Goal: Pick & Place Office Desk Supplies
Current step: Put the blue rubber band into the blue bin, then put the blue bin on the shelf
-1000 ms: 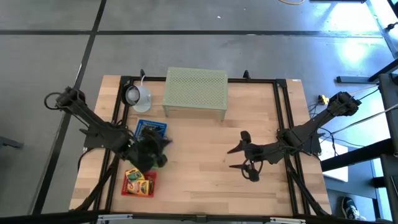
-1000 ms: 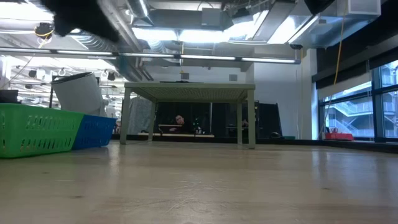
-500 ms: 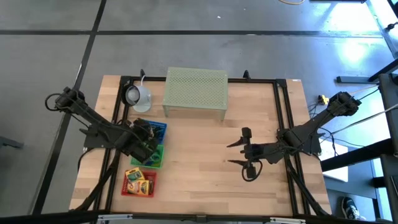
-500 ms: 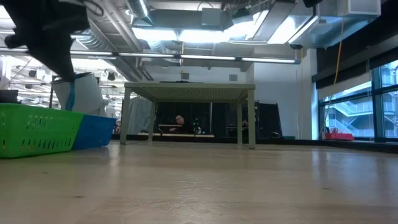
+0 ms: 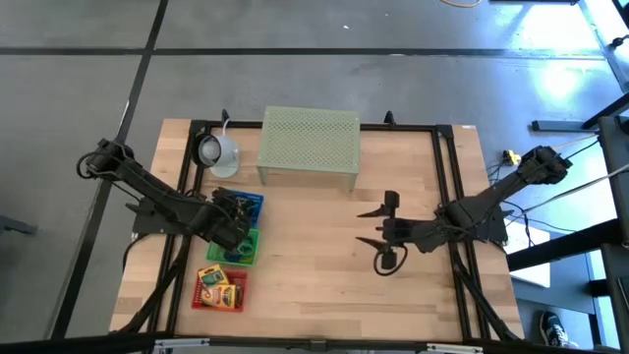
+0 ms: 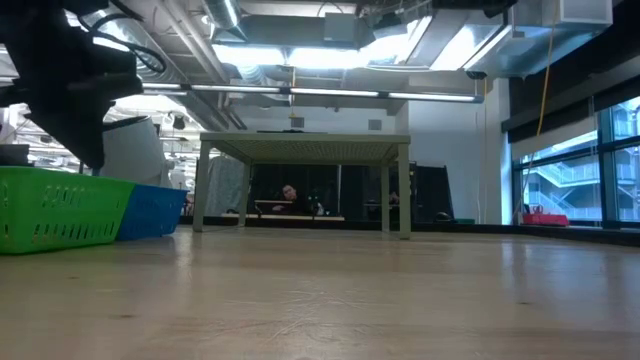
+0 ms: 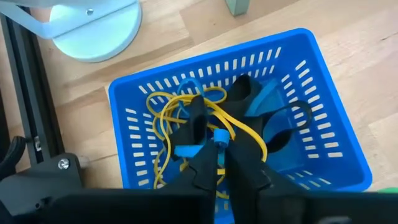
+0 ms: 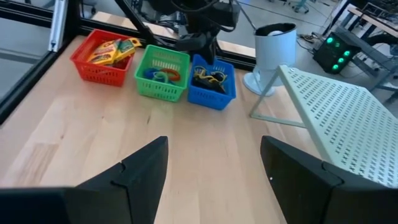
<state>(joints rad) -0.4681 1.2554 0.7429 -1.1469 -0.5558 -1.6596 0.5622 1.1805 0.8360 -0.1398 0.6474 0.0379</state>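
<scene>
Three small baskets stand in a row near the table's left edge: a red basket (image 5: 220,290) with yellow printed boxes, a green basket (image 5: 234,248) and a blue basket (image 5: 242,205). The blue basket (image 7: 230,118) holds yellow loops (image 7: 168,118), black clips (image 7: 239,90) and blue pieces. My left gripper (image 7: 217,144) hangs over the blue basket, its fingers almost together on a small blue loop (image 7: 221,137). My right gripper (image 5: 374,228) hovers open above the bare wood right of the middle, with nothing between its fingers. My left gripper pinches a bit of the blue loop (image 7: 221,137) between its two fingertips. The fingers slant steeply down into the blue basket from above. Only that small blue bit shows at the tips; the fingers hide the rest, and it is just above the yellow loops.
A pale green mesh stand (image 5: 309,146) occupies the far middle of the table, and a white round lamp (image 5: 216,152) sits left of it, just beyond the blue basket. Black rails (image 5: 447,177) run along both sides. Bare wood (image 5: 314,265) lies between the arms.
My left gripper has gone from over the green basket toward the far edge and down to the blue basket, tipping steeply downward and rolling. The blue loop hung below it half a second ago. My right gripper has rolled about its own line and stayed open.
</scene>
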